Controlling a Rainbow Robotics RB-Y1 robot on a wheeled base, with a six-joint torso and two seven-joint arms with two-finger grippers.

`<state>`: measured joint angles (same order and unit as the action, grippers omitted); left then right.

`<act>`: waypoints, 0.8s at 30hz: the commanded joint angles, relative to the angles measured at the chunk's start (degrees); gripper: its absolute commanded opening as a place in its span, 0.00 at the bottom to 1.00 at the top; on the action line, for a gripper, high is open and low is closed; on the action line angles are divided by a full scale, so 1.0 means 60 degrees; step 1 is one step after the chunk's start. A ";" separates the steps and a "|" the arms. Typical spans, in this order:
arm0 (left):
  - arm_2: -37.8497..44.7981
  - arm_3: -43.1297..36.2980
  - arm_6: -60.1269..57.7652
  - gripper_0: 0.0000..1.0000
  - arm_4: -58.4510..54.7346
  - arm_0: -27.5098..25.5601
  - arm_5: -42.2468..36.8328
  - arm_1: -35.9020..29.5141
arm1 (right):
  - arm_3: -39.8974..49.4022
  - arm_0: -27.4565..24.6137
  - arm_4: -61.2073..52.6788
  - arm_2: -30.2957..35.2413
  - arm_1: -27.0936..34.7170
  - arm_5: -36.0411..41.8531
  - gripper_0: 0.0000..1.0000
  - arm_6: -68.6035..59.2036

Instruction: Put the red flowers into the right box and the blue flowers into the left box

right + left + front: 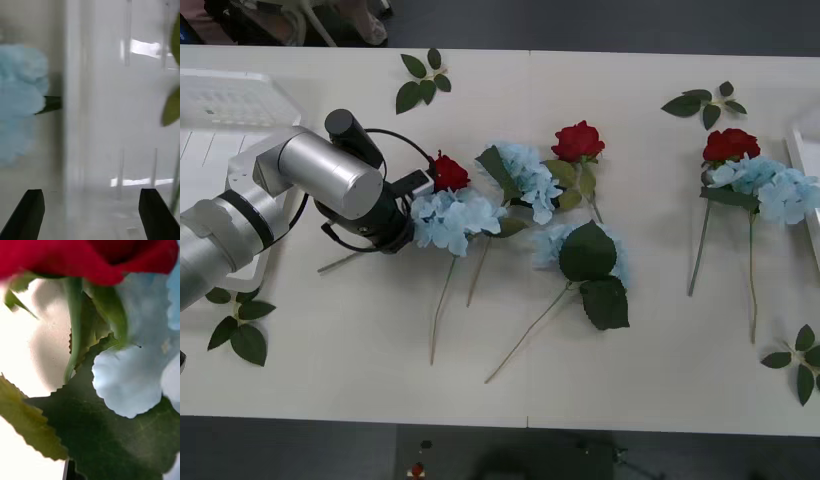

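Your table (360, 380) is white and strewn with flowers. At its far left sits the left box (240, 98), a slotted white crate; at the right edge the right box (808, 160) shows as a white rim. Your left arm (300, 190) reaches in from the left, and the left gripper (418, 205) is down among the left-hand flowers; its claw is closed, though leaves and petals cover most of it. In the left wrist view a red bloom (93, 258), its green stem (73, 330) and pale blue petals (131, 382) sit right up against the camera.

The blue flowers lie in three spots: a left cluster (450, 218) beside the gripper, a middle pair (530, 178), and a right cluster (775, 185) near the right box. The red flowers are three roses: left (448, 172), middle (578, 140), right (730, 145).

Your right gripper (90, 213) has its black fingers (30, 213) spread open over the right box's white wall (75, 112), a blue head (20, 101) just beside it.

Loose leaf sprigs (423, 80) dot the table.
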<state>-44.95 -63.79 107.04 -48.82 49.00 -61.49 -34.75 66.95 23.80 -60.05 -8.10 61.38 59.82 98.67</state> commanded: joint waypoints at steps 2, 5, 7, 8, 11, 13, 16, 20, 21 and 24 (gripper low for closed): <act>-0.0023 0.0114 -0.0335 0.00 0.0139 0.0065 0.0096 0.0021 | 0.2406 -0.1036 0.0135 0.0104 0.0464 -0.0039 0.74 -0.2279; 0.0182 -0.0121 -0.0482 0.00 0.0125 0.0080 0.0360 -0.0331 | 0.3124 -0.1256 0.0369 0.0002 0.0303 0.0034 0.73 -0.3100; 0.0709 -0.0355 -0.0511 0.00 -0.0066 0.0080 0.0638 -0.0888 | 0.3417 -0.1242 0.0941 -0.0262 0.0142 0.0151 0.74 -0.3495; 0.0841 -0.0384 -0.0497 0.00 -0.0198 0.0080 0.0712 -0.1019 | 0.3490 -0.1242 0.1102 -0.0335 0.0112 0.0122 0.74 -0.3598; 0.1837 -0.0853 -0.0438 0.00 -0.1838 0.0021 0.0887 -0.1854 | 0.3548 -0.1198 0.1893 -0.0731 -0.0225 -0.0156 0.74 -0.4154; 0.2423 -0.1175 -0.0409 0.00 -0.3142 0.0021 0.0873 -0.2221 | 0.3519 -0.1168 0.2259 -0.0775 -0.0503 -0.0215 0.74 -0.4403; 0.3580 -0.1483 -0.0335 0.00 -0.5808 0.0021 0.0799 -0.2631 | 0.3343 -0.1051 0.2699 -0.0775 -0.0898 -0.0215 0.74 -0.4477; 0.4283 -0.1483 -0.0365 0.00 -0.9485 0.0417 0.1166 -0.2382 | 0.2948 -0.0846 0.2933 -0.0789 -0.1440 -0.0288 0.73 -0.4374; 0.4269 -0.1527 -0.0423 0.00 -0.9953 0.0578 0.1590 -0.2074 | 0.2845 -0.0802 0.3035 -0.0804 -0.1601 -0.0361 0.74 -0.4359; 0.4137 -0.1805 -0.0936 0.00 -1.0012 0.0827 0.3436 -0.1034 | 0.2611 -0.0714 0.3372 -0.0804 -0.1968 -0.0567 0.73 -0.4330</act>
<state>-16.96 -72.21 106.83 -108.07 50.79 -48.11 -46.96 83.05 18.13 -41.47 -13.20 50.46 57.47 71.97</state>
